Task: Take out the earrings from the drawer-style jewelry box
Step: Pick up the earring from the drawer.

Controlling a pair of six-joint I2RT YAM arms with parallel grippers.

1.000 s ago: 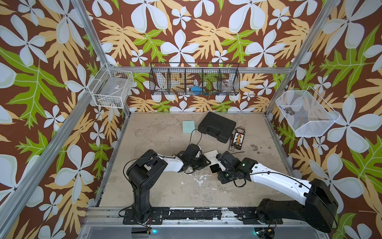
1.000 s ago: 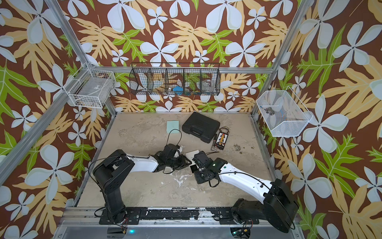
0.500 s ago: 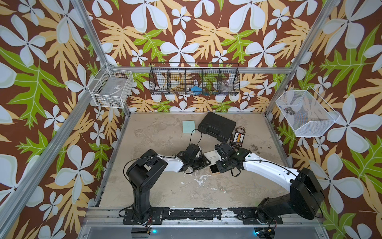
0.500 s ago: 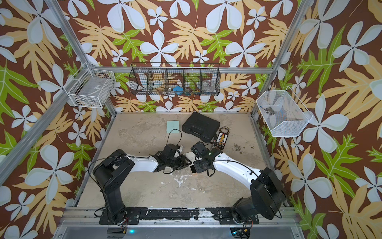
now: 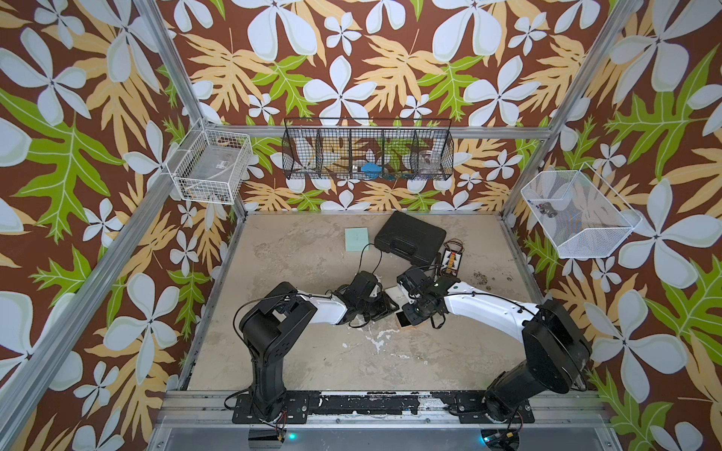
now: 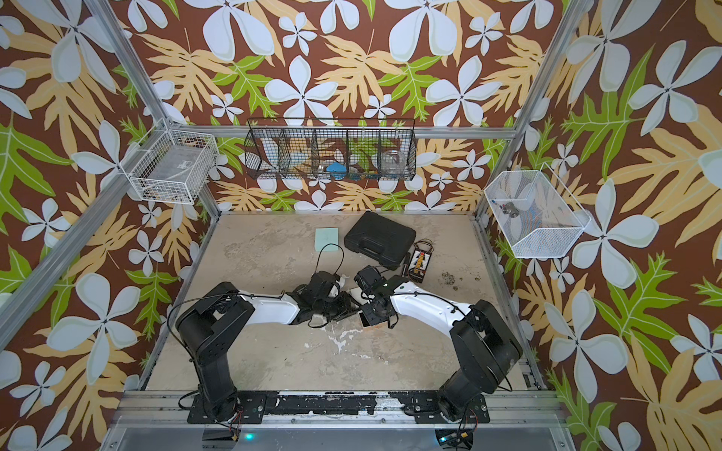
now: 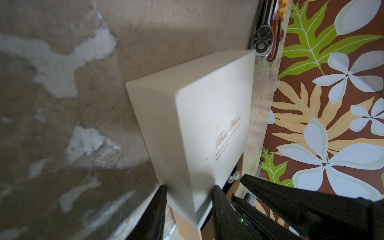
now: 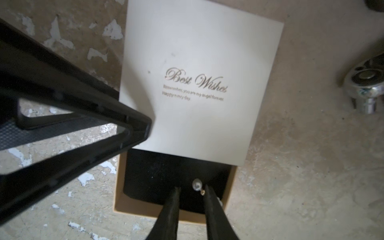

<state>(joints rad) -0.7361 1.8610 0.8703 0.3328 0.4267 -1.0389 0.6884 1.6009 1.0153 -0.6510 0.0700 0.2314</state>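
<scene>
Two black-and-white robot arms meet at mid-table over a small jewelry box [image 5: 394, 301]. Its white sleeve [image 8: 199, 83], lettered "Best Wishes" in gold, lies flat. The drawer [image 8: 118, 182], tan-walled and lined in black, sticks partway out of the end facing the front of the table. The box's long axis therefore runs roughly back to front.

The earrings [image 8: 197, 184] lie on the black lining near the drawer's outer wall. They show as a pale round bead with a golden speck beside it, too small to tell which way they point.

The left gripper [image 7: 189, 188] is clenched on the sleeve's corner by the drawer end, a finger on either side. The right gripper [image 8: 191, 191] hangs over the drawer, jaws a narrow gap apart and grasping nothing, its tips just beside the bead.

Compared with a second ago, the right arm has swung toward the back of the table and its elbow has drawn inward. The left arm and the box have not moved.

A chrome ratchet [image 8: 365, 83] lies near the sleeve's end away from the drawer. A black case [image 5: 410, 238] and a green note [image 5: 356, 238] sit further back. Open table [image 5: 312, 359] stretches from the box to the front rail.
</scene>
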